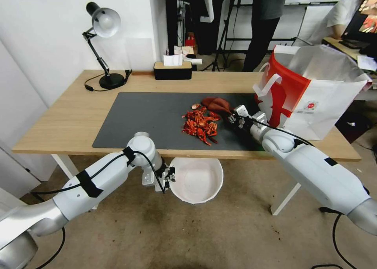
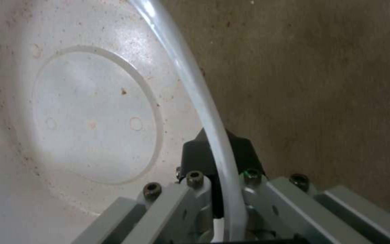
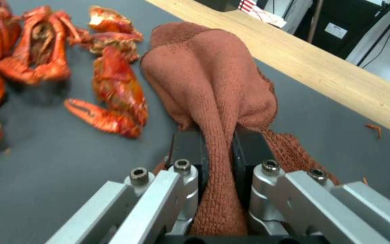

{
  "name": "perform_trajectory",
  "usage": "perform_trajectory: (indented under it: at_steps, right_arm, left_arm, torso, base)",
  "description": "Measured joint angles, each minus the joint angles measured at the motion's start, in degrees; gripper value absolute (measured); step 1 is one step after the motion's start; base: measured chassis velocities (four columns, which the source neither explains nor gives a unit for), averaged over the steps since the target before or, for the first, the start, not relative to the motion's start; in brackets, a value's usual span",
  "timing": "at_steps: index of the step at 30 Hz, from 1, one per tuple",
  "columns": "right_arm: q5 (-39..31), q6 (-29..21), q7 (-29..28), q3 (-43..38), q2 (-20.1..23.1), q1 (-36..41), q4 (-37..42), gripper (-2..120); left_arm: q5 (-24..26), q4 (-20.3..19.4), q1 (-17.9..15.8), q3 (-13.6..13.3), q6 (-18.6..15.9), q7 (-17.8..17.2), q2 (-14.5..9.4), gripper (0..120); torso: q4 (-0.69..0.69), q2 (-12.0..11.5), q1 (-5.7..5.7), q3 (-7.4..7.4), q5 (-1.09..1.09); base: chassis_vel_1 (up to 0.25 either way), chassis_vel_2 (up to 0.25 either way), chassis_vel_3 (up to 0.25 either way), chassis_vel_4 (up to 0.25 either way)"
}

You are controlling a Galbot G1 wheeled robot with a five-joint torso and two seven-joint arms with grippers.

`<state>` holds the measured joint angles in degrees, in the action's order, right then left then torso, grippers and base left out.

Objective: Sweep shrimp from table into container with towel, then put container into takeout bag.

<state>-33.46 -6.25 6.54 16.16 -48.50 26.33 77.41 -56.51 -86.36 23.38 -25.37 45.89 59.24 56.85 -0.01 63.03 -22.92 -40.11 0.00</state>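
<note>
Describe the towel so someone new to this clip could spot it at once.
On the dark grey mat of the light-wood table, look at the far right edge of the shrimp pile. The towel lies there, clamped in the right pincer. It is matte, rust-red and knitted; the shrimp are glossy and hard.

Counts: 1 table (image 1: 70, 116), 1 dark mat (image 1: 145, 119), 1 pile of shrimp (image 1: 200, 125) (pieces too tangled to count, approx. a dozen or more, plus 1 stray bit nearby). 1 towel (image 3: 208, 78), 1 container (image 1: 198, 180), 1 takeout bag (image 1: 314, 96). 1 desk lamp (image 1: 103, 45), 1 tissue box (image 1: 172, 70). 2 arms, w/ 1 left claw (image 1: 169, 178) and 1 right claw (image 1: 234, 119).
</note>
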Motion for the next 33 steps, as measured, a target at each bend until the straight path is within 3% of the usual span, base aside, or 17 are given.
perform_trajectory:
  at_steps: [7,16,33]
  right_arm:
    - [0.09,-0.08,0.44,-1.38,1.12,2.16,1.88,8]
    - [0.23,0.15,2.0,-2.28,3.15,4.58,4.7,8]
    - [0.28,-0.01,2.22,-2.26,4.62,6.73,8.65,8]
  left_arm:
    - [4.27,2.43,-3.91,-2.79,-0.64,3.88,0.64,0]
    - [8.9,4.78,-6.39,-5.38,-1.7,6.04,0.96,0]
    - [8.7,3.16,-5.78,-5.12,-1.69,5.11,-0.04,0]
  torso:
    - [0.0,0.0,0.0,0.0,0.01]
    - [0.02,0.0,0.0,0.0,0.0]
    - [-0.01,0.0,0.0,0.01,0.01]
  base:
    - [0.0,0.0,0.0,0.0]
    - [0.0,0.0,0.0,0.0]
    - [0.0,0.0,0.0,0.0]
